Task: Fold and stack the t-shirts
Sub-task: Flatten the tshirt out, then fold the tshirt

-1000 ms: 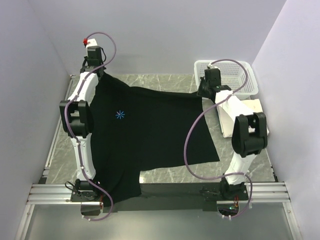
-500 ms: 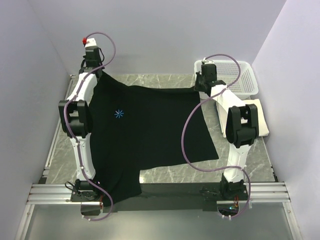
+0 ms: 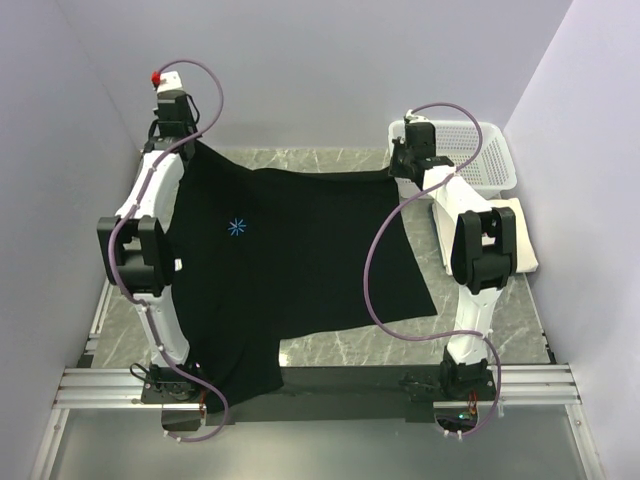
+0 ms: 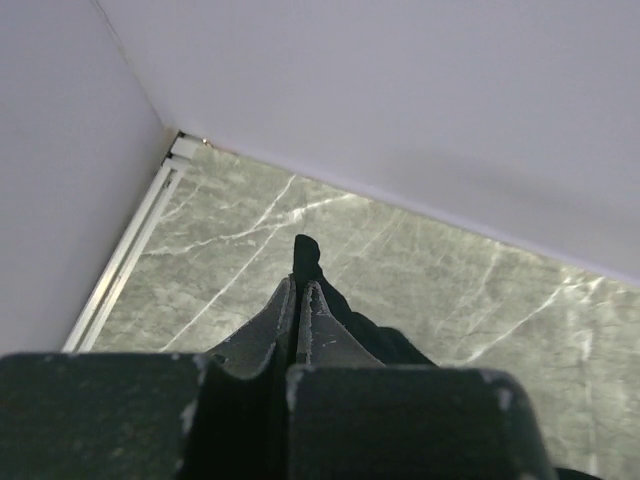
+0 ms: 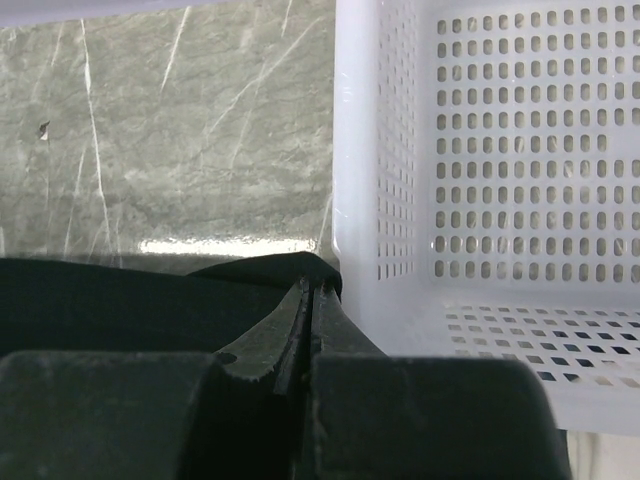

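Note:
A black t-shirt [image 3: 300, 250] is spread over the marble table, its near sleeve hanging over the front rail. My left gripper [image 3: 188, 140] is shut on its far left corner, and black cloth [image 4: 305, 252] pokes out past the closed tips [image 4: 298, 286]. At the far right corner my right gripper [image 3: 399, 170] is shut on the shirt's edge [image 5: 120, 305], the tips [image 5: 311, 289] close beside the basket wall. The far edge runs taut between both grippers. A cream-white t-shirt [image 3: 517, 228] lies folded at the right, partly behind the right arm.
A white mesh basket [image 3: 492, 160] stands in the far right corner, its wall [image 5: 480, 150] right next to the right fingers. Walls close in the table at the back and both sides. A metal rail [image 3: 320, 385] runs along the front edge.
The left gripper has lifted the shirt's far left corner higher and farther back. The right gripper has shifted back and left with its corner, and the far edge is tauter.

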You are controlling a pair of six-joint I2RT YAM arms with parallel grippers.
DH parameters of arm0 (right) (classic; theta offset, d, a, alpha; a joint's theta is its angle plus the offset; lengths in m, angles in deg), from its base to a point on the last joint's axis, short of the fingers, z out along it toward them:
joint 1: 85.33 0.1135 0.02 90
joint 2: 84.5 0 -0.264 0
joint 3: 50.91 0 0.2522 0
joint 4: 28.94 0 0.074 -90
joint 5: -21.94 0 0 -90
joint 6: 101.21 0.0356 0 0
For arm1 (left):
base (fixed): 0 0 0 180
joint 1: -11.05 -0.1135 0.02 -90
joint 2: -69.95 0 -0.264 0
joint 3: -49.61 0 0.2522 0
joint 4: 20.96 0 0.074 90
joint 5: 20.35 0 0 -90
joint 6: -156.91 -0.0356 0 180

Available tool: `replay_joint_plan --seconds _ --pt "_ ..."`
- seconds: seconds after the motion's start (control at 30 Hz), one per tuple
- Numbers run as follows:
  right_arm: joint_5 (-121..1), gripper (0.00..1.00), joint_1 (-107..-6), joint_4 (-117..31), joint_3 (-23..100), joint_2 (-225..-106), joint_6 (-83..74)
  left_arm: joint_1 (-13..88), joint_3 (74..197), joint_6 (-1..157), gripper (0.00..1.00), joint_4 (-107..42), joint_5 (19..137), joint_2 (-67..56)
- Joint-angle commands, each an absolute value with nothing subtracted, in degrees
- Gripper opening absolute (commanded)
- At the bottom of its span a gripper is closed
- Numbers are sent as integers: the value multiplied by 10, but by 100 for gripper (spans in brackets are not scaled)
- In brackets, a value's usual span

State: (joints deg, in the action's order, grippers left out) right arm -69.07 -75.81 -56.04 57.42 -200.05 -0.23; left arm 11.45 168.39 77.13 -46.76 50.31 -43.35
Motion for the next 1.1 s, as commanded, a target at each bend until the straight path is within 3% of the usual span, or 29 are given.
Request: replay_joint_plan --seconds 0.0,0.2,0.37,0.83,1.07 --pt "-688 0 -768 -559 586 -1981 -11 111 1679 786 1 -483 507 -377" --pt "-689 0 -776 -571 574 -1967 -24 111 1631 826 1 -545 500 -311" --pt "-692 0 -779 -578 570 -1965 -26 111 1541 836 1 -513 532 -252" --pt "-696 0 -781 -553 639 -1989 -20 127 1520 862 1 -516 541 -223" --pt "-697 0 -781 -568 614 -1980 -15 128 1506 884 1 -548 515 -198"
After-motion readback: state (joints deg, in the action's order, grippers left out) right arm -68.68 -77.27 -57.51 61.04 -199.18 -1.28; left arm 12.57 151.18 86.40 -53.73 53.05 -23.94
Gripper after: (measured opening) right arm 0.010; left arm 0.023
